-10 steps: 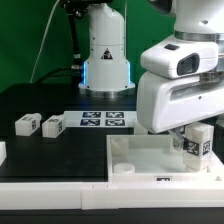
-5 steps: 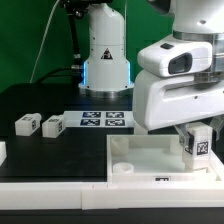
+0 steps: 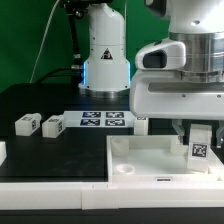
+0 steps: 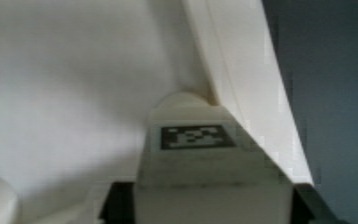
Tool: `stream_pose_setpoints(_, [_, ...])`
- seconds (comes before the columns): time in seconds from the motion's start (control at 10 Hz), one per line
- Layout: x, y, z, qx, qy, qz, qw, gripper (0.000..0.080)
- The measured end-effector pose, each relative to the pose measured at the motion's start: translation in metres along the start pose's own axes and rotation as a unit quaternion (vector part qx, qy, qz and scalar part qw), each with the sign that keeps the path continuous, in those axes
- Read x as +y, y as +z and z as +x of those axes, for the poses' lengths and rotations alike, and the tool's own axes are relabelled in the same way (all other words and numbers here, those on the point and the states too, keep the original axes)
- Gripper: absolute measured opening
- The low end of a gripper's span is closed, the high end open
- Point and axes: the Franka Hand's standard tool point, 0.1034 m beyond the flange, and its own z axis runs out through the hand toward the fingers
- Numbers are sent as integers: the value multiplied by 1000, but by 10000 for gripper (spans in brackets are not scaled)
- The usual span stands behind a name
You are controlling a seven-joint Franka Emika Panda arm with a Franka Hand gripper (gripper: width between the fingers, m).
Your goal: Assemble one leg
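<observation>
A white leg [image 3: 201, 146] with a black-and-white tag stands upright over the right side of the large white panel [image 3: 140, 158], near its right rim. My gripper [image 3: 200, 128] is shut on its top. In the wrist view the leg [image 4: 204, 150] points down at the panel's inner corner [image 4: 105, 90], with dark fingers [image 4: 119, 203] on both sides. Two more tagged legs [image 3: 25, 124] [image 3: 52, 126] lie on the black table at the exterior view's left.
The marker board [image 3: 103, 120] lies flat behind the panel. A round hole [image 3: 124, 169] sits in the panel's near left corner. The robot base [image 3: 105, 60] stands at the back. A white part shows at the far left edge [image 3: 2, 152].
My gripper has turned with the leg almost on the spot, close to the panel's right rim.
</observation>
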Motion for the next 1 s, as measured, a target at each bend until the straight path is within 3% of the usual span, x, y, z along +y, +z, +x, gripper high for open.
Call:
stream_pose_setpoints(0.3, [0, 0, 0, 1, 60, 0, 998, 291])
stream_pose_setpoints(0.4, [0, 0, 0, 0, 41, 0, 999, 370])
stream_pose_setpoints(0.5, [-2, 0, -1, 0, 32, 0, 999, 549])
stream_pose_setpoints(0.6, [-3, 0, -2, 1, -3, -1, 1000, 549])
stream_pose_setpoints(0.7, [-4, -1, -3, 2, -79, -3, 997, 629])
stream_pose_setpoints(1.0, [-7, -1, -4, 3, -234, -8, 972, 648])
